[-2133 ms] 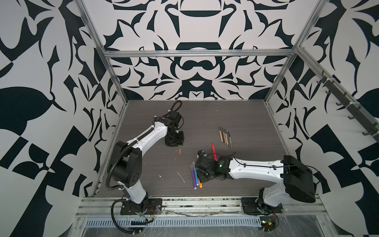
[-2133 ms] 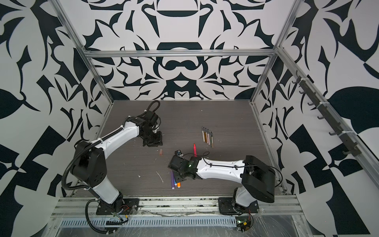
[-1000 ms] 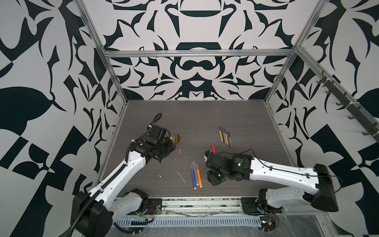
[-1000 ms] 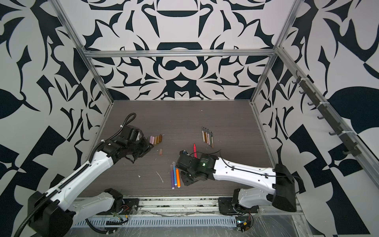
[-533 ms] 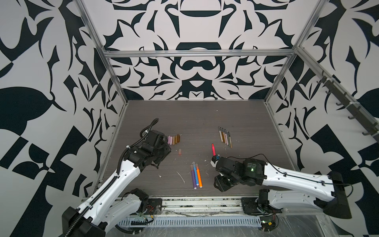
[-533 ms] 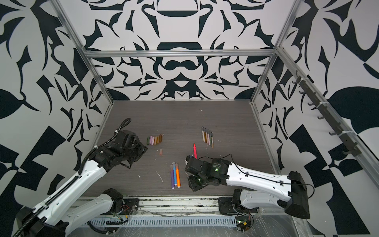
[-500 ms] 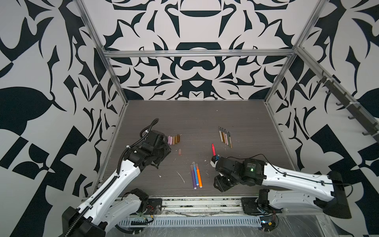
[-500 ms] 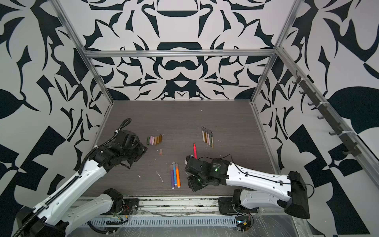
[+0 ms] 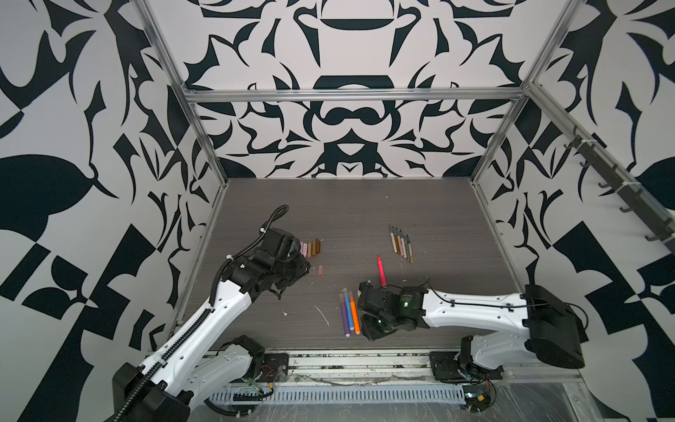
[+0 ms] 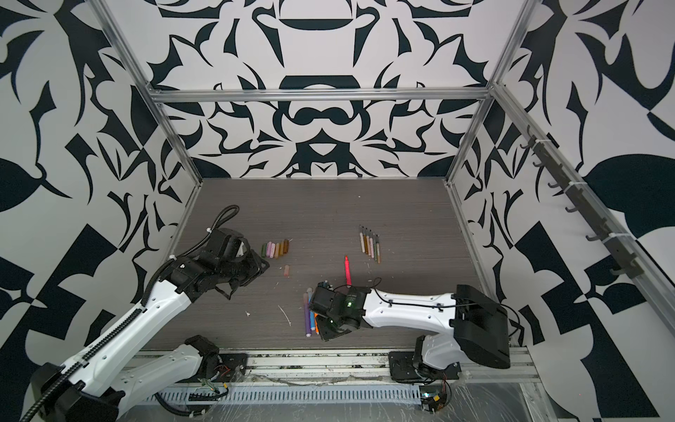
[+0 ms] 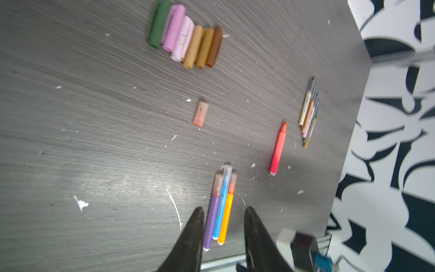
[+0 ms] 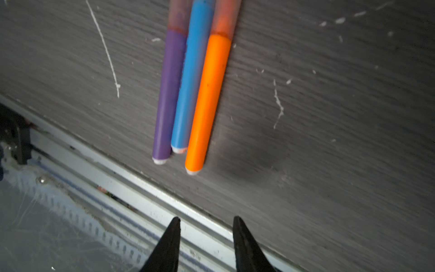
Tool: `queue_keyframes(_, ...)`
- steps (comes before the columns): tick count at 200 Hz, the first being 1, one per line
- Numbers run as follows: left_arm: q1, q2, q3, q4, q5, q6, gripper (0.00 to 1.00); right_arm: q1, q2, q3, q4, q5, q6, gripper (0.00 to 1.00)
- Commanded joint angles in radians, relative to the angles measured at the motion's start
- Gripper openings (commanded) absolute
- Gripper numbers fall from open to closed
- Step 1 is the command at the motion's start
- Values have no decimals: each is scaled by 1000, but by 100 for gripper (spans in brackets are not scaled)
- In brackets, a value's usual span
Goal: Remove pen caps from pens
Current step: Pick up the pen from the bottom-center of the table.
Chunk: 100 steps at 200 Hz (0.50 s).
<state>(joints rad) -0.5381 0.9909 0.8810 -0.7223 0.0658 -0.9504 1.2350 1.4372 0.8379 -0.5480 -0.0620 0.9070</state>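
Dark grey wood-grain tabletop (image 9: pixel 347 204), boxed in by black-and-white patterned walls (image 9: pixel 347 146).

Near the front edge, side by side and touching: thick purple marker (image 12: pixel 169 94), thick blue marker (image 12: pixel 188 82), thick orange marker (image 12: pixel 207 101). Each has its translucent cap (image 11: pixel 219 186) on.

Further back, a thick pink-red marker (image 9: pixel 381 272) lies alone with its tip bare. Beyond it is a row of six thin muted pens (image 9: pixel 401 243), tips exposed.

Off to the side, six loose plastic caps (image 11: pixel 186 35) lie in a tight row: olive-green, two pink, two tan, brown. One loose translucent pinkish cap (image 9: pixel 320 271) lies apart, between that row and the capped three.

White flecks (image 9: pixel 323 315) are scattered about.

Arms:
- The left gripper (image 11: pixel 223 210) hangs above the table near the cap row, jaws partly parted, nothing in them.
- The right gripper (image 12: pixel 206 219) is near the front edge, close beside the orange marker's butt end, jaws partly parted, empty, clear of the pens.
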Motion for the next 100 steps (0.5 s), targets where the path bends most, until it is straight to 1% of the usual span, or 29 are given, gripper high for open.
queue_keyframes(1,-3,-7,-19,-17,57,92,33,23,33,68,24,97,86,40)
queue_keyframes(14,-3,-14,-28,8,97,91,33,26,50,87,26,113,109,40)
queue_keyframes(38,-3,-7,-68,75,157,103,33,25,104,122,18,136,108,39)
queue_keyframes(58,-2,10,-66,47,138,125,33,26,162,187,-36,143,88,40)
queue_keyframes(74,-3,4,-63,59,157,122,33,25,197,225,-65,141,84,39)
queue_keyframes(100,-2,4,-35,38,158,156,34,24,221,254,-87,158,109,38)
